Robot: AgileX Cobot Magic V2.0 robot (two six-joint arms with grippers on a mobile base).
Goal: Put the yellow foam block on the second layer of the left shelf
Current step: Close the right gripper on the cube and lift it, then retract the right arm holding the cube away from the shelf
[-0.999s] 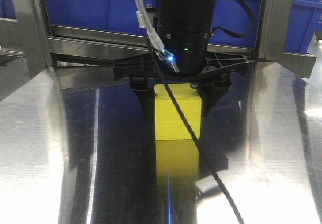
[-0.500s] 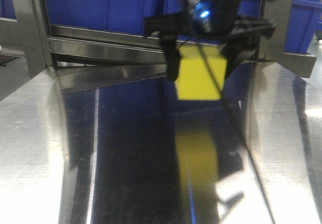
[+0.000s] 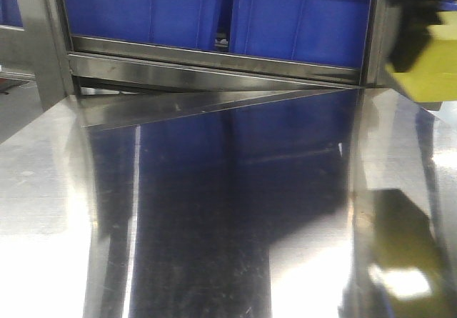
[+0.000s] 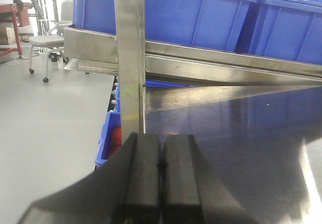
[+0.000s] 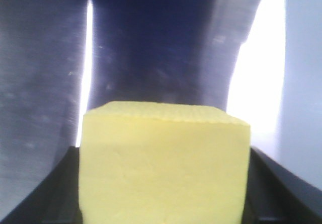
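Front view: the yellow foam block [image 3: 430, 59] is showing at the far right edge, motion-blurred and partly cut by the frame. It is sitting clear of the steel tabletop [image 3: 214, 225], level with the shelf rail [image 3: 214, 59], and is casting a dull yellow reflection [image 3: 407, 239] on the steel below. A dark smear against its left side is too blurred to name. Blue bins [image 3: 300, 18] are lining the shelf behind the rail. Left wrist view: the left gripper [image 4: 161, 178] is holding its two black pads pressed flat together with nothing between them, facing a steel upright [image 4: 130, 58]; a wheeled chair [image 4: 43, 43] is standing on the grey floor [image 4: 45, 133] at left. Right wrist view: the right gripper [image 5: 165, 153] is clamping the block by its sides, and the block is filling the lower frame with blurred steel beyond.
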